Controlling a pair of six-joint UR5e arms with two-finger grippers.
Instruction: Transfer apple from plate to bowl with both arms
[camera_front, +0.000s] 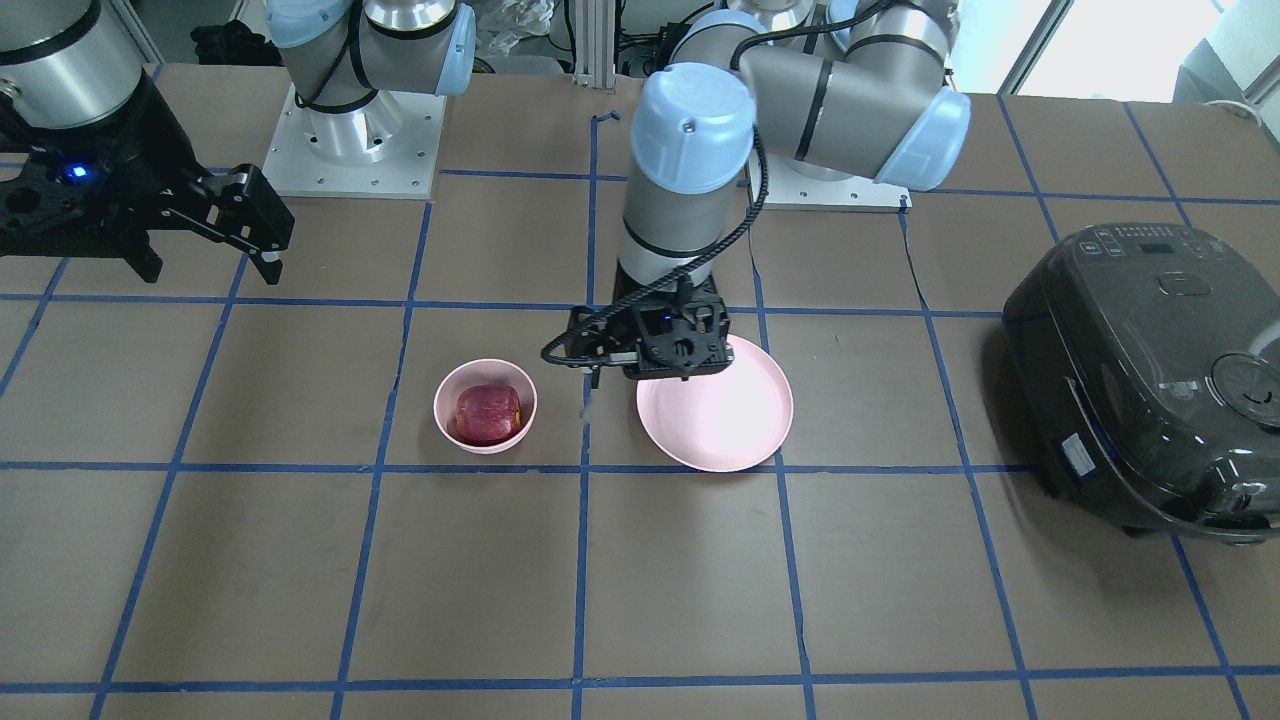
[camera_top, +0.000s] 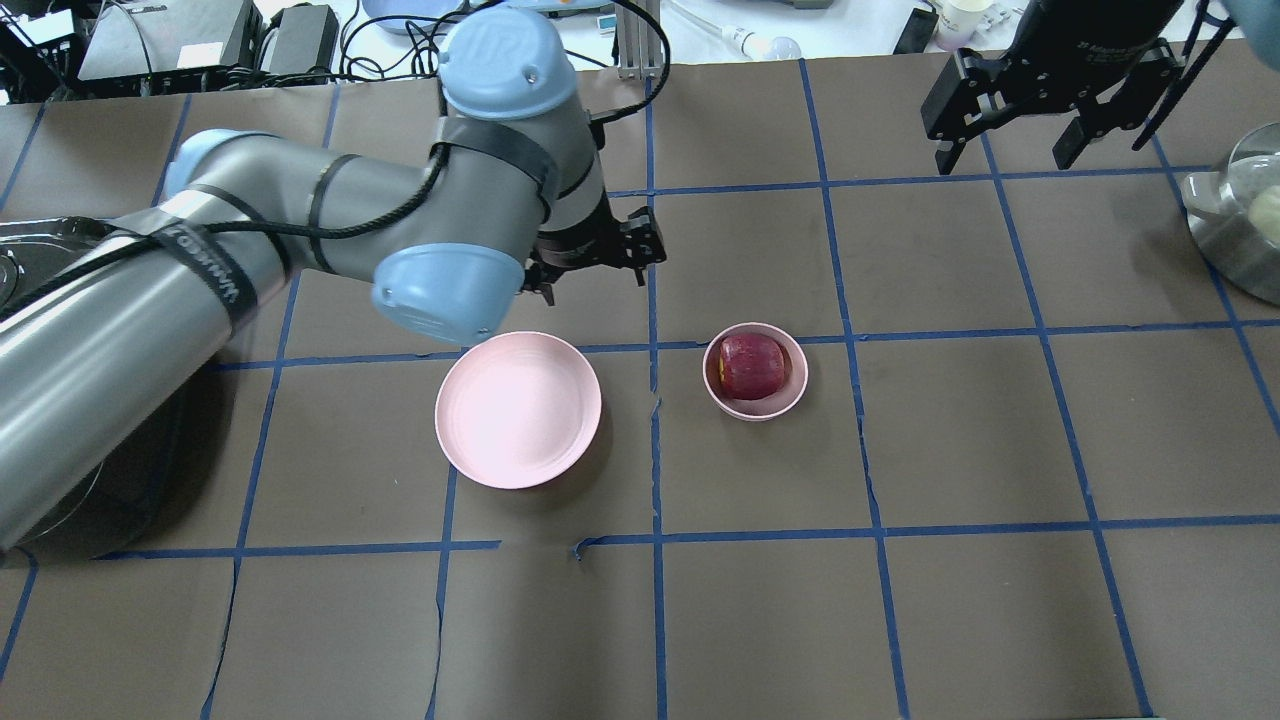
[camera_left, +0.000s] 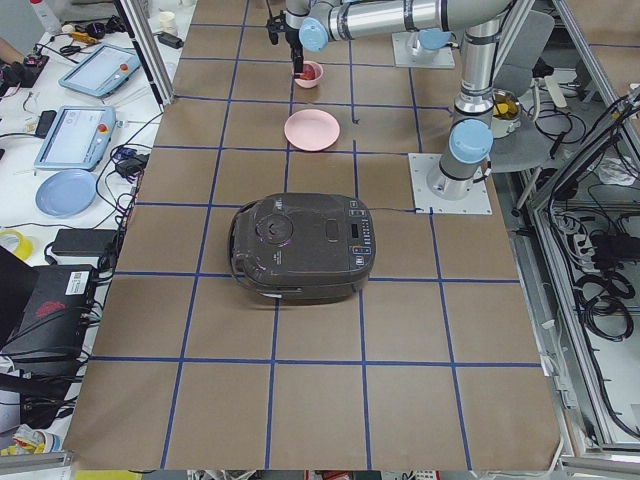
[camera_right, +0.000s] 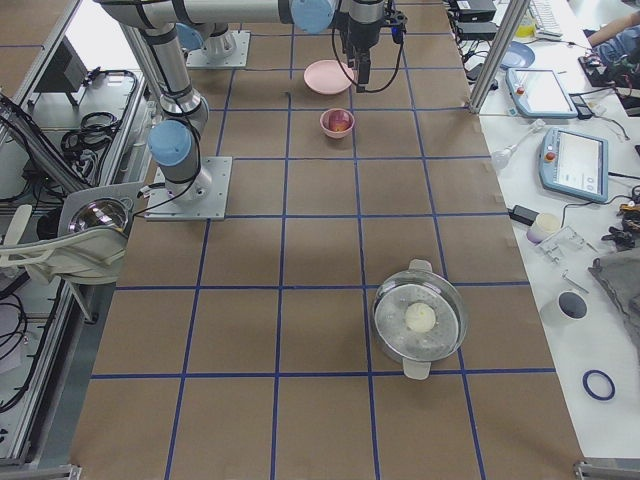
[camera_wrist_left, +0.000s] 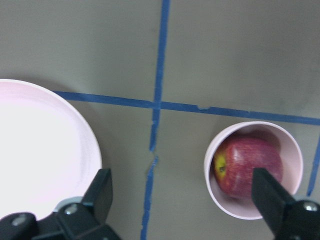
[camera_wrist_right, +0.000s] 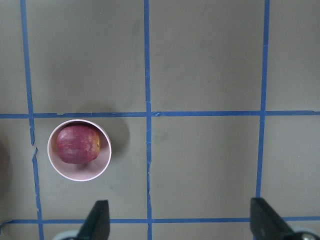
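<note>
The dark-red apple (camera_top: 752, 365) lies inside the small pink bowl (camera_top: 790, 400), also in the front view (camera_front: 488, 413) and the right wrist view (camera_wrist_right: 77, 144). The wide pink plate (camera_top: 518, 410) stands empty beside the bowl. My left gripper (camera_top: 593, 280) is open and empty. It hangs above the table at the plate's far edge, between plate and bowl. Its fingers (camera_wrist_left: 100, 190) frame the plate (camera_wrist_left: 40, 150) and the apple (camera_wrist_left: 247, 167). My right gripper (camera_top: 1005, 152) is open and empty. It is held high, well off to the bowl's far right.
A dark rice cooker (camera_front: 1150, 380) stands on the table beyond the plate on my left side. A metal pot (camera_top: 1240, 220) with a white ball in it stands at the far right. Blue tape lines grid the brown table.
</note>
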